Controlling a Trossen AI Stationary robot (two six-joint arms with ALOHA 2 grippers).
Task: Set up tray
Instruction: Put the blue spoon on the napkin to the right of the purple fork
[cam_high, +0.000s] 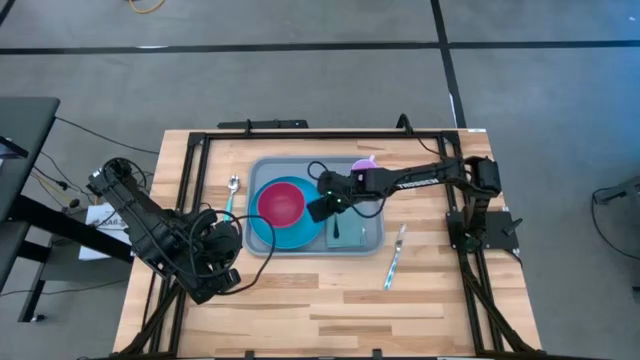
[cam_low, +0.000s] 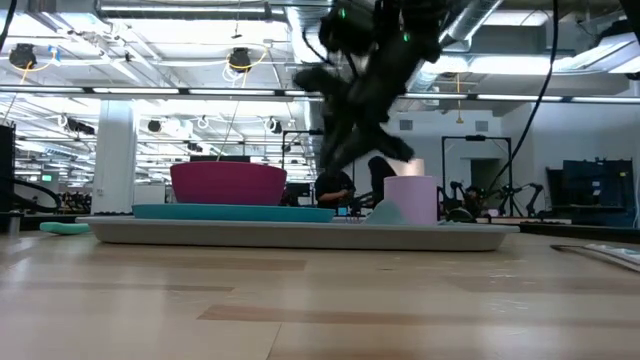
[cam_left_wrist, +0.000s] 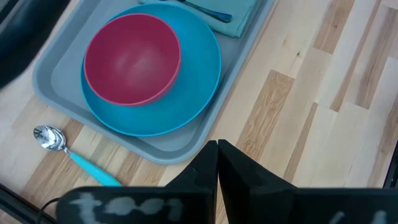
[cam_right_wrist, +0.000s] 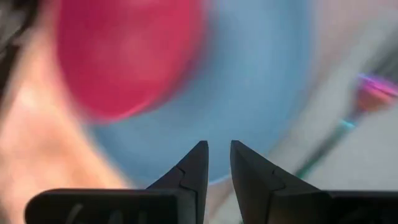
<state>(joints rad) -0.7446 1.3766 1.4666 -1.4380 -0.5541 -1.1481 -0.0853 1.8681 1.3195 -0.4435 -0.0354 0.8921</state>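
Note:
The grey-blue tray (cam_high: 370, 245) (cam_low: 300, 235) (cam_left_wrist: 62, 62) lies flat mid-table. On it sits a round blue plate (cam_high: 270, 235) (cam_left_wrist: 193, 93) (cam_right_wrist: 261, 74) carrying a pink bowl (cam_high: 282, 200) (cam_low: 228, 183) (cam_left_wrist: 132, 59) (cam_right_wrist: 124, 50). Beside the plate lies a teal napkin (cam_high: 352, 232) (cam_left_wrist: 239, 12) with a fork (cam_high: 338, 228) on it, and a pale pink cup (cam_high: 364, 164) (cam_low: 410, 198) stands at the far edge. My right gripper (cam_high: 314, 211) (cam_right_wrist: 217, 158) hovers over the plate's right side, slightly open and empty. My left gripper (cam_high: 228, 262) (cam_left_wrist: 217, 149) is shut, off the tray's near-left corner.
A spoon with a teal handle (cam_high: 231, 192) (cam_left_wrist: 68, 152) lies on the wood left of the tray. A knife (cam_high: 393, 262) lies right of the tray's near-right corner. Bare wood stretches along the table's near side (cam_high: 320, 310). A black frame (cam_high: 200, 150) borders the table.

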